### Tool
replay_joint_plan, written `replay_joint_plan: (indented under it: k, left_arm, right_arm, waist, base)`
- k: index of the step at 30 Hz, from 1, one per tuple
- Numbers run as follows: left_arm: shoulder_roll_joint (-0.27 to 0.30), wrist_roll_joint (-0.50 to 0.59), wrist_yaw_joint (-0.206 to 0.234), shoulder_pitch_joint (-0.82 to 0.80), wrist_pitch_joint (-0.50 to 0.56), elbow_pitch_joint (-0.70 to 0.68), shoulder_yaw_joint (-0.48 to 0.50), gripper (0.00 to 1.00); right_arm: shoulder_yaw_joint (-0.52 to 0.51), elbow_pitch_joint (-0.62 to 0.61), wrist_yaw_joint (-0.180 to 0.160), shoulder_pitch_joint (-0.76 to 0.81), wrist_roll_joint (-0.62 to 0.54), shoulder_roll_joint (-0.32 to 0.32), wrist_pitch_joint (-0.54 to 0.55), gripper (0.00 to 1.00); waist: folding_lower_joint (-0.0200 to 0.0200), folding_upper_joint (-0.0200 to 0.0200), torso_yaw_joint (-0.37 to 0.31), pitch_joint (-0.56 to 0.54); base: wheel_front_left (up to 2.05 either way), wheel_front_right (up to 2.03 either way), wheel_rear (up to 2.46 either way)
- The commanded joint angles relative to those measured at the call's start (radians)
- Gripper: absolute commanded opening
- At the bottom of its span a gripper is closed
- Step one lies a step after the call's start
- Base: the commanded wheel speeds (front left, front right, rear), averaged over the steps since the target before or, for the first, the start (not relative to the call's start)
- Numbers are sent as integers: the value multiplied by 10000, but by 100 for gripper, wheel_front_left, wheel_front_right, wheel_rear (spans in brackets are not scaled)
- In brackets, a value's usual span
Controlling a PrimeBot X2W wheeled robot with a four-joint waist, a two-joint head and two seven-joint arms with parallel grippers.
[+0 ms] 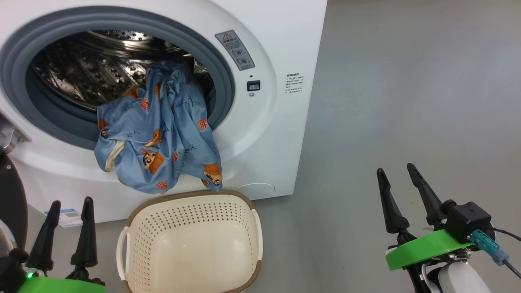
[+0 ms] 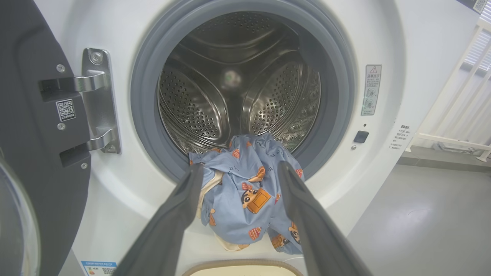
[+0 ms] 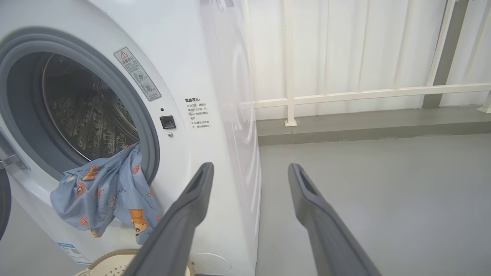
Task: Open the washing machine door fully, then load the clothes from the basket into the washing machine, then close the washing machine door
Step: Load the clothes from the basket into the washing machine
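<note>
Washer opening: clothes (image 1: 163, 134) beyond left hand (image 1: 71, 200) (splayed)

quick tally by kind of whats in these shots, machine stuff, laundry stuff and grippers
washing machine: 1
washing machine door: 1
basket: 1
clothes bundle: 1, number of garments in it cannot be told
grippers: 2, left gripper and right gripper, both open
total: 6

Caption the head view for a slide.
Clothes hang half out of the washing machine above the empty basket.
</note>
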Motion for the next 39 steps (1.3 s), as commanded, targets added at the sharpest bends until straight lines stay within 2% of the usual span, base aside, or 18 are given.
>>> replay_joint_plan:
  k: [1, 26, 39]
  left_arm:
    - [239, 67, 6, -213, -64, -277, 437, 100]
    - [267, 159, 6, -216, -65, 41, 269, 100]
    - [660, -399, 6, -948, -65, 946, -760, 100]
  right_arm:
    - [189, -277, 56, -156, -82, -32, -78, 100]
    - [289, -241, 56, -205, -165, 92, -78, 100]
    - [421, -416, 56, -332, -325, 159, -78, 100]
  waist:
    - [0, 0, 0, 12]
    - [0, 0, -69, 100]
    - [0, 0, -282, 652]
  base:
    - [0, 0, 0]
    - [0, 0, 0]
    - [0, 0, 0]
